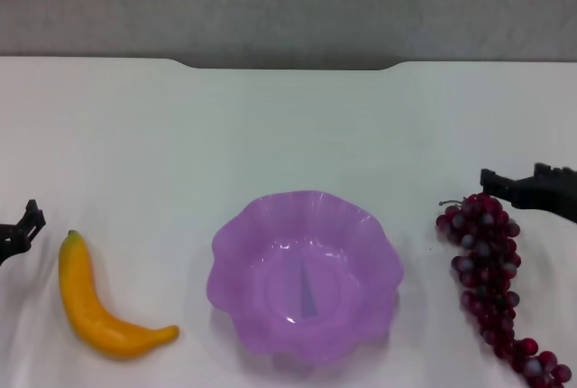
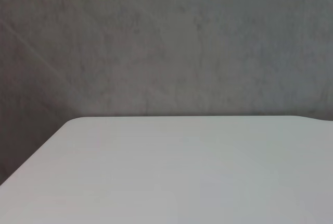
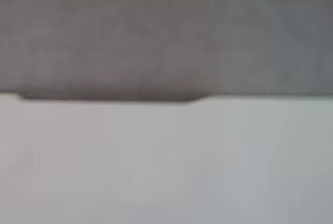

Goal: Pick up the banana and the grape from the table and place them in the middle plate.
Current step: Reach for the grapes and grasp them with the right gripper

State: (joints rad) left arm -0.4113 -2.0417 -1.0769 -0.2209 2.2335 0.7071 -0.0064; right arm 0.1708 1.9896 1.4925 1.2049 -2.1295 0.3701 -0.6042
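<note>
On my counter the middle plate sits near the front edge, banana toward the left edge, grape toward the right, partly cut off. Bare surface runs to the notched far edge. Left claw and right claw are half out of view; I cannot tell their state.

A translucent purple scalloped plastic plate is sitting empty on the broad white table. A curved yellow plastic banana is lying to its left, a dark red-purple grape bunch to its right. The left gripper and right gripper are hanging at the edges.
</note>
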